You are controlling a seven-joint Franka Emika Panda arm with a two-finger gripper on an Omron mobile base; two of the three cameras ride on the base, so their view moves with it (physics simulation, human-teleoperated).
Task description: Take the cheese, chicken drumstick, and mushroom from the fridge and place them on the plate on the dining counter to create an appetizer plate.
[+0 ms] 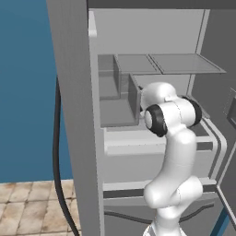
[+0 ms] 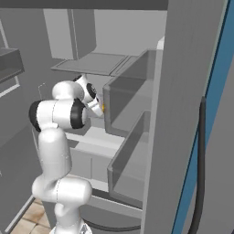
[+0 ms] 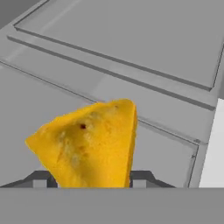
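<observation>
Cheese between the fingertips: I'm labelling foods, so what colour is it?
Bright yellow-orange cheese, clearest in the hand view.

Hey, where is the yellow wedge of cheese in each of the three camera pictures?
Left base view: not visible; the white arm's elbow stands in front of the shelves.
Right base view: a tiny yellow speck at the bin's left edge, past the arm's wrist.
Hand view: the bright yellow wedge of cheese, bottom centre, between the dark fingertips.
Shared landmark: the pale grey fridge shelf.

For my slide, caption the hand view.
Gripper fingers flank a yellow cheese wedge above a grey fridge shelf.
</observation>
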